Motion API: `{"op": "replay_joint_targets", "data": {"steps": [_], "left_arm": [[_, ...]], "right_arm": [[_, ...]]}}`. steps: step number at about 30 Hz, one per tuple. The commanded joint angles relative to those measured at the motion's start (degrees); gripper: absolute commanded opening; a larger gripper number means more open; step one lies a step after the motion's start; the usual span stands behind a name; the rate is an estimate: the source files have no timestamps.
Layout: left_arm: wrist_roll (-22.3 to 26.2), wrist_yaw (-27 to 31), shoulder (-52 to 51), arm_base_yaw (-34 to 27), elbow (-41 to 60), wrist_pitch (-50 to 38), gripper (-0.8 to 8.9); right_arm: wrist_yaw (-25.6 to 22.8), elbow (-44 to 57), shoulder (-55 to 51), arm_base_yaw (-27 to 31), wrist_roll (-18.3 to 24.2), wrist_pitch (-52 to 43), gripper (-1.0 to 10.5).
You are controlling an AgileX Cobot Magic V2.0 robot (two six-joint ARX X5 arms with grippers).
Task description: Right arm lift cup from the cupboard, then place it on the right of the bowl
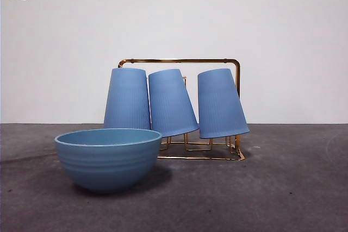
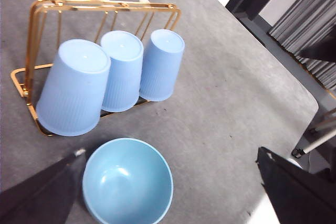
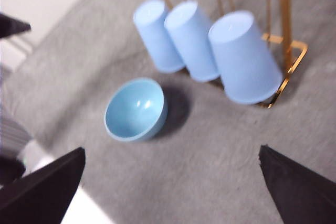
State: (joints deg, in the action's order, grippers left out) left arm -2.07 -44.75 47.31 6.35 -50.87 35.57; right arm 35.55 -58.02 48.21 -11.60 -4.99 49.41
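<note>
My right claw (image 3: 170, 192) hung open and empty above the table (image 1: 283, 188). The cup (image 1: 221, 103) sat upside down on the rack (image 1: 179, 61), behind the bowl (image 1: 108, 157).

Three inverted ribbed blue cups (image 1: 220, 104) on gold cupboard (image 1: 217, 61), behind bowl (image 1: 107, 157).

Three finely ribbed blue cups (image 1: 171, 102), a gold wire rack (image 1: 179, 61), a faintly ridged light-blue bowl (image 1: 108, 158), a grey table (image 1: 283, 188)
</note>
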Motion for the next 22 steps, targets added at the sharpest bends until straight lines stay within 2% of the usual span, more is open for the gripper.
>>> {"op": "replay_joint_targets", "data": {"steps": [1, 4, 11, 17, 22], "left_arm": [[1.01, -0.09, 0.39, 0.81, -1.16, -0.33, 5.28], [1.22, 2.01, 0.39, 1.29, -1.14, 0.28, 5.28], [3.45, 4.59, 0.39, 1.29, -1.14, 4.07, 5.28], [3.56, 4.59, 0.39, 1.29, -1.14, 4.76, 5.28], [3.48, 4.57, 0.39, 1.29, -1.14, 4.96, 5.28]], "right_arm": [[-4.0, -5.53, 7.26, -4.5, -0.31, 1.6, 5.6], [-9.31, -12.02, 15.37, -9.6, -0.42, 3.67, 5.6], [-20.15, -30.77, 34.4, -16.57, -1.03, 13.4, 5.4], [-28.06, -52.83, 55.28, -18.67, -3.87, 30.25, 5.4], [-30.51, -61.83, 65.85, -18.67, -6.34, 31.71, 5.5]]}}
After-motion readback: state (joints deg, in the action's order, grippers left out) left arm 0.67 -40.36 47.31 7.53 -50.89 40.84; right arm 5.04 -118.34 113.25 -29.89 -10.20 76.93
